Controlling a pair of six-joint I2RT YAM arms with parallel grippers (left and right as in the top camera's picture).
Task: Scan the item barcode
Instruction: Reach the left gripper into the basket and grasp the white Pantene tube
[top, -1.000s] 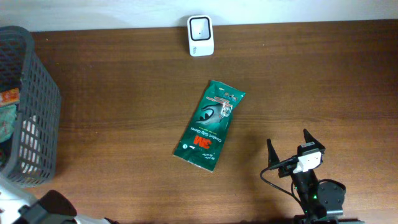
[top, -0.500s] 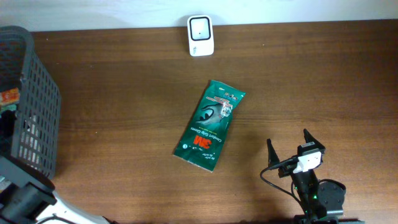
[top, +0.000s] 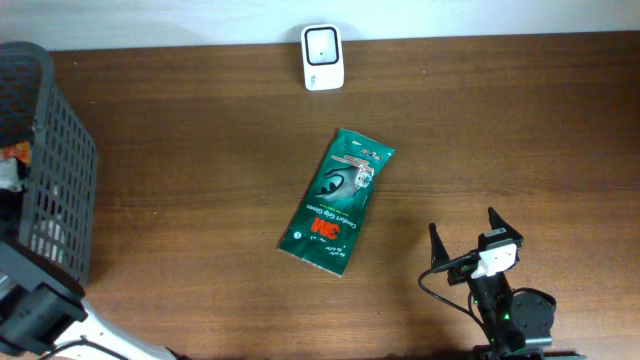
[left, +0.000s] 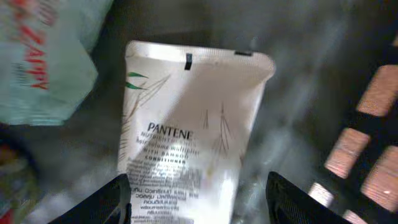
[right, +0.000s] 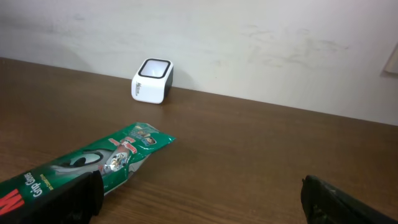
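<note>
Straddling a white conditioner tube inside the wire basket at the left end of the bench, the left fingers are held apart. A gap seems to be left on one side of the tube, though contact cannot be judged in the dim view. The right fingers are spread wide and empty above the bench. A green packet is laid flat mid-bench, well apart from the white scanner at the far edge.
</note>
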